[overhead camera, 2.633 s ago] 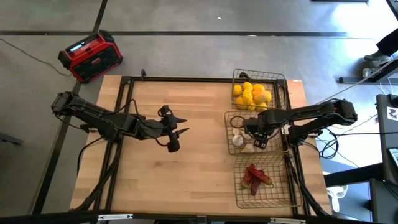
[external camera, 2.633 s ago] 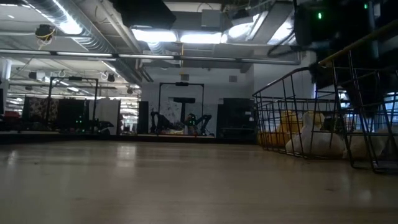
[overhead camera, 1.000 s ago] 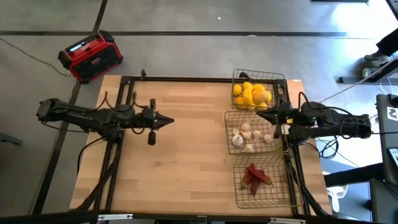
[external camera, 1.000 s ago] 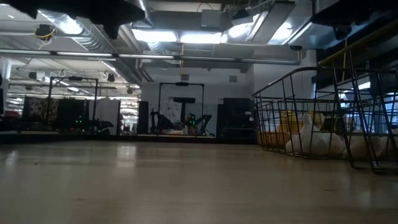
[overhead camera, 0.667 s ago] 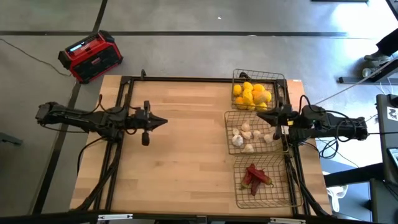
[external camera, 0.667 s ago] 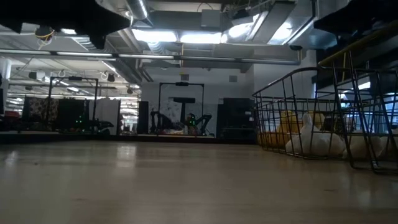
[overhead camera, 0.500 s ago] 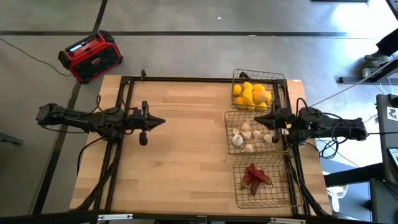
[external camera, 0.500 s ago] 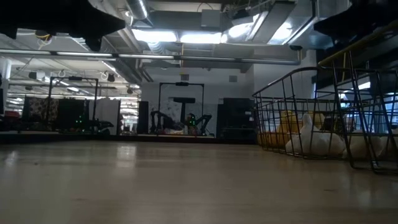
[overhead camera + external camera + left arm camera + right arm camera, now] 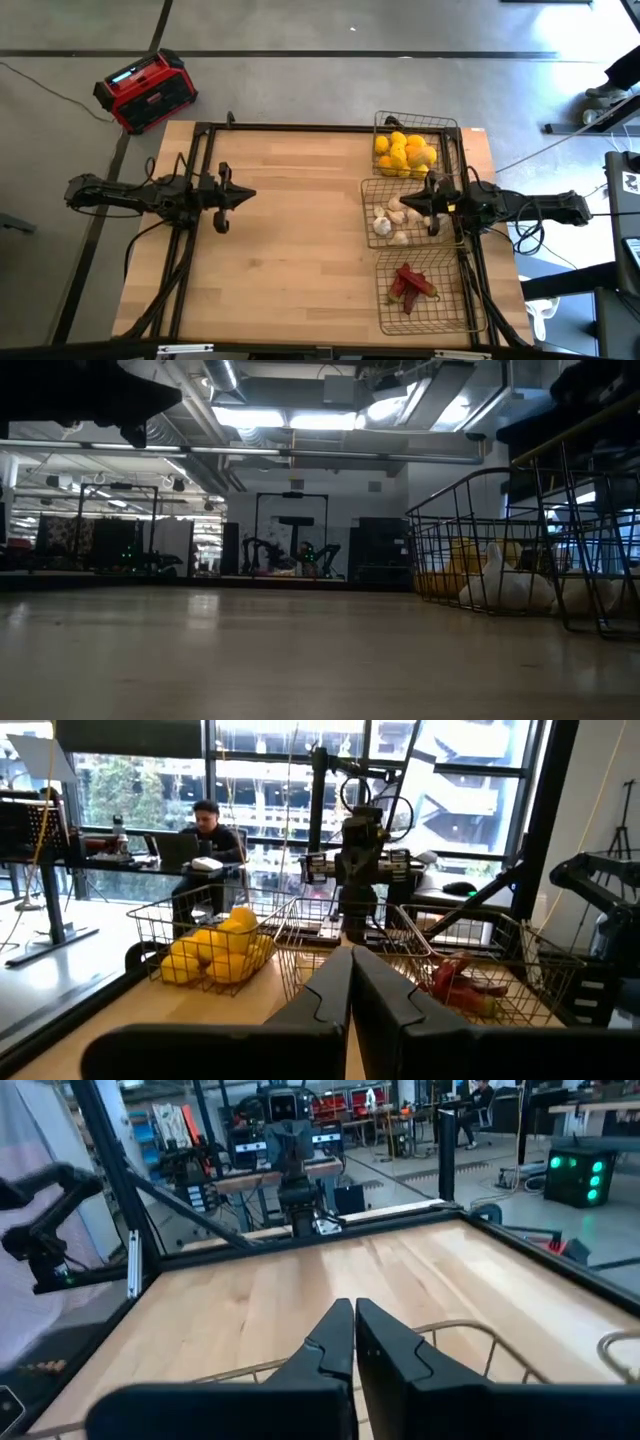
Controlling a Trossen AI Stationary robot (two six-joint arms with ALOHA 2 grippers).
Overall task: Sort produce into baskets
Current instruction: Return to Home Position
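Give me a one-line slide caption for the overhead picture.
Lemons, garlic and chili peppers sorted into three wire baskets; left pincer shut over the table, right pincer shut above the middle one.

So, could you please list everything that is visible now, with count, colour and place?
table: one, light wood, centre of the high view
frame rails: black, around the table
wire baskets: three, bronze, in a row along the table's right side
lemons: a heap, yellow-orange, far basket
garlic bulbs: several, white, middle basket
chili peppers: several, dark red, near basket
radio: one, red and black, on the floor beyond the table's left corner
person: one, seated at a desk in the room behind
left end effector: shut, empty, over the table's left part
right end effector: shut, empty, over the middle basket
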